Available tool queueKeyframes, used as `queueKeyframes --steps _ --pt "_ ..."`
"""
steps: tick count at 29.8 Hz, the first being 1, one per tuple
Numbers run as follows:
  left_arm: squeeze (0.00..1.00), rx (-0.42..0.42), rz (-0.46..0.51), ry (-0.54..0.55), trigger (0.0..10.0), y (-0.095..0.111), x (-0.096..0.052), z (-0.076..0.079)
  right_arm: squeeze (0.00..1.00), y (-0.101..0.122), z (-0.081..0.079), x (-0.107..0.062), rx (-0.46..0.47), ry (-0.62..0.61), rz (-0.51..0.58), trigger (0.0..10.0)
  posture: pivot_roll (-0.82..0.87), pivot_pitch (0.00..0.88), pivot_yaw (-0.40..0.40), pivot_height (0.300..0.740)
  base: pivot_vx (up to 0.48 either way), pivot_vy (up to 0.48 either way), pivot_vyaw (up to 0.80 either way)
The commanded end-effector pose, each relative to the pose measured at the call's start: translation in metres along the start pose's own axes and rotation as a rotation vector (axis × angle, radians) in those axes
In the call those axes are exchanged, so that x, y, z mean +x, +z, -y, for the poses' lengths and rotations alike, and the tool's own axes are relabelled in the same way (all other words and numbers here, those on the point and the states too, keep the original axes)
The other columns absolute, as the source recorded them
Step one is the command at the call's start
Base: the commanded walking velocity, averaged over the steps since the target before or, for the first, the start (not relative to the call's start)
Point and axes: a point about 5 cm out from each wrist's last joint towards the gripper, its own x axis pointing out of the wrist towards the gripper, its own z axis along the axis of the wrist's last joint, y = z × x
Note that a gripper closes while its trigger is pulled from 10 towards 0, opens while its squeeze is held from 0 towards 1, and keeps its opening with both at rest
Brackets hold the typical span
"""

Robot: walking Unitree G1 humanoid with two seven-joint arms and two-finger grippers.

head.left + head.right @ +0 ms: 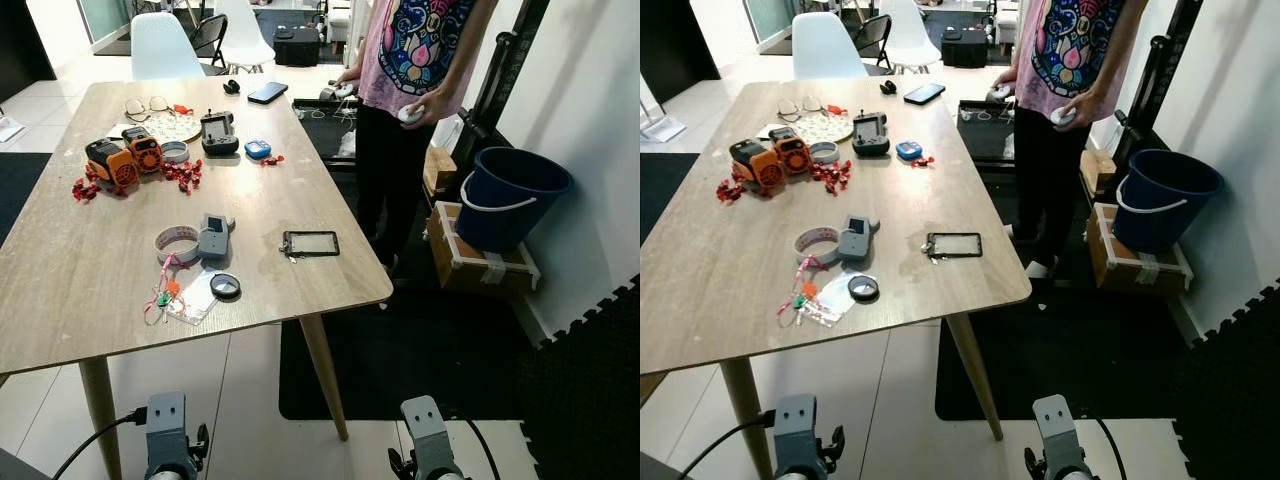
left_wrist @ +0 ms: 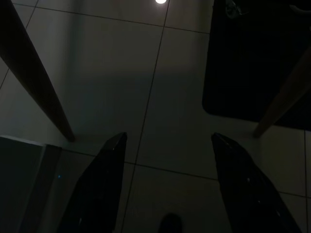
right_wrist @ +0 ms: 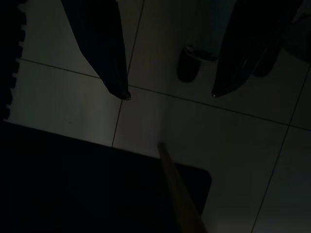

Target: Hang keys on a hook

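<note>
Both arms hanging idle below the tabletop edge, left gripper and right gripper pointed at the tiled floor, jaws spread wide and holding nothing. Keys, a small bunch with coloured tags, lying near the tabletop's near edge, just beside a roll of tape and a round black lens cap. No hook made out anywhere yet. Best next: step closer, raise one arm over the edge, come down on the ring rather than the loose tags, pinch narrow. Blue bucket on a cardboard box by the wall; contents hidden. Person standing beside the table's right side.
</note>
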Motion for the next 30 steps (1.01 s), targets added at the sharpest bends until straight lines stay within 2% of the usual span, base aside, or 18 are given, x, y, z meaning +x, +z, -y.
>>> queueKeyframes --steps 1,4,30 --pt "0.00 -0.011 -0.025 0.009 10.0 -0.0056 -0.0020 -0.0022 0.00 -0.0065 -0.0007 -0.0018 0.013 -0.001 -0.026 10.0 0.05 0.081 -0.020 0.740 0.000 0.000 0.00" --pt "0.00 -0.015 -0.023 0.009 10.0 -0.0054 -0.0021 -0.0025 0.00 -0.0066 -0.0011 -0.0017 0.014 0.000 -0.027 10.0 0.05 0.081 -0.018 0.740 -0.097 0.000 0.00" --pt "0.00 -0.019 -0.013 0.014 10.0 -0.0044 -0.0024 -0.0056 0.00 -0.0077 -0.0025 -0.0019 0.014 0.001 -0.030 10.0 0.06 0.077 -0.018 0.740 -0.328 0.000 0.00"
